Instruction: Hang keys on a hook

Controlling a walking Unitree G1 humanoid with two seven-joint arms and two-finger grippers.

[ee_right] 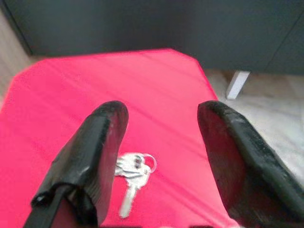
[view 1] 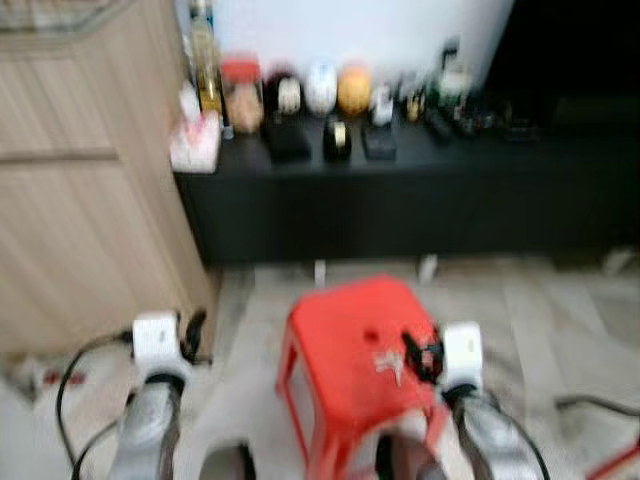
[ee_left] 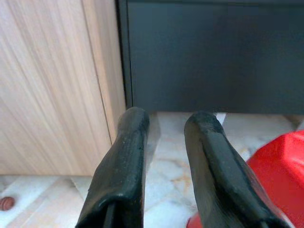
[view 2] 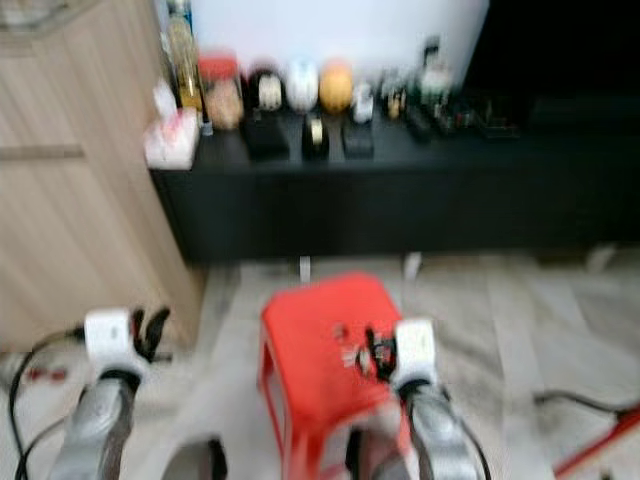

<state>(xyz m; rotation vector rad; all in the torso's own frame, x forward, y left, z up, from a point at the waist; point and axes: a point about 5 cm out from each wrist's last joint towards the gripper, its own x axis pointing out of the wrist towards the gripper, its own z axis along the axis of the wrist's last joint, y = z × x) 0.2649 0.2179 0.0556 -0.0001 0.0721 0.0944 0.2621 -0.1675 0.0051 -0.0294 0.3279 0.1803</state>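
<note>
Low over the red stool (view 1: 350,340), the right end effector (ee_right: 161,142) hangs wide open — empty — above the keys (ee_right: 132,175).

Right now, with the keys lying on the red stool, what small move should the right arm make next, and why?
Probably lower the right gripper a little and close on the keys. Its jaws stand open above the red stool, and the keys lie flat between them, not yet held. The left gripper hangs open beside the stool.
</note>
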